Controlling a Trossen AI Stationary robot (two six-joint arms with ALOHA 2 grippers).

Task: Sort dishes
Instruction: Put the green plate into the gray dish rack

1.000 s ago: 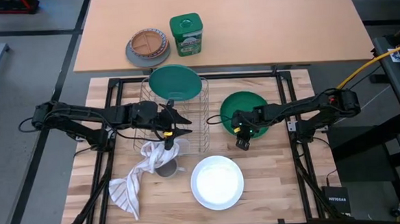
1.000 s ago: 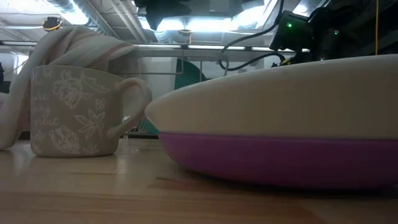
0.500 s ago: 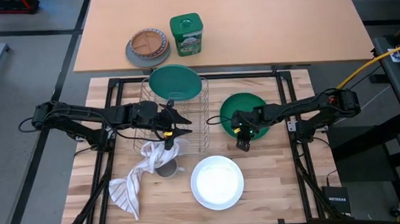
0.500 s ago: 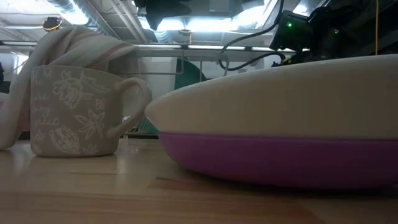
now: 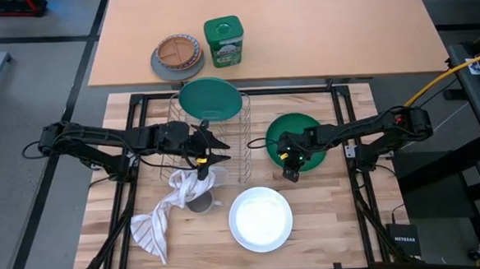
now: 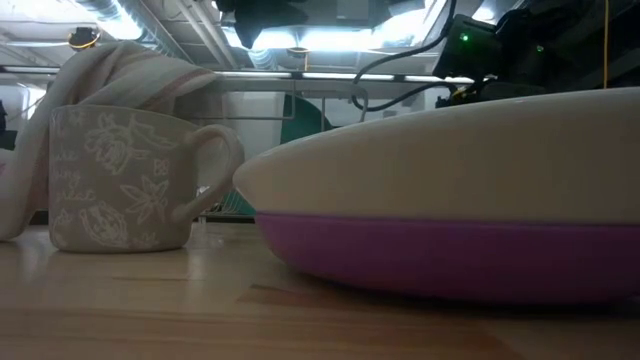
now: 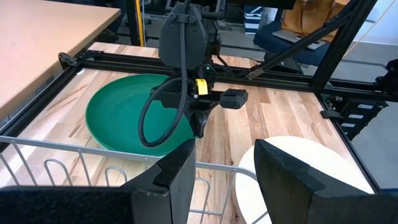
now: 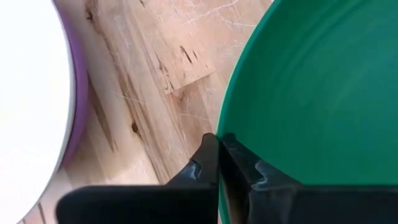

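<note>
My right claw (image 5: 291, 166) is pinched shut on the rim of the darker green round plastic plate (image 5: 297, 130), which lies near the right edge of the butcher-block bench (image 5: 327, 220), just right of the wire dish rack (image 5: 224, 152); in the right wrist view my two dark fingers (image 8: 214, 162) meet on that green rim with bare wood beside it. My left claw (image 5: 210, 147) hangs over the wire rack with its jaws spread and nothing between them, waiting. As for progress, I judge the sorting barely begun: only the teal round plastic plate (image 5: 210, 98) stands in the rack, leaning at its far end towards the bench's far edge. The white round plastic plate (image 5: 261, 219) sits near the front edge of the bench, stacked on the smaller purple round plate (image 6: 440, 255), whose rim shows beneath it in the low view. So three plates are left, and the green one looks to be next, since I already grip it. A grey patterned ceramic mug (image 6: 120, 180) with a striped cloth (image 5: 158, 217) draped over it stands towards the front left of the bench, untouched. The tan and grey divided plate (image 5: 177, 55) and a green lidded tin (image 5: 224, 41) rest on the separate tan table (image 5: 341, 30) beyond.
</note>
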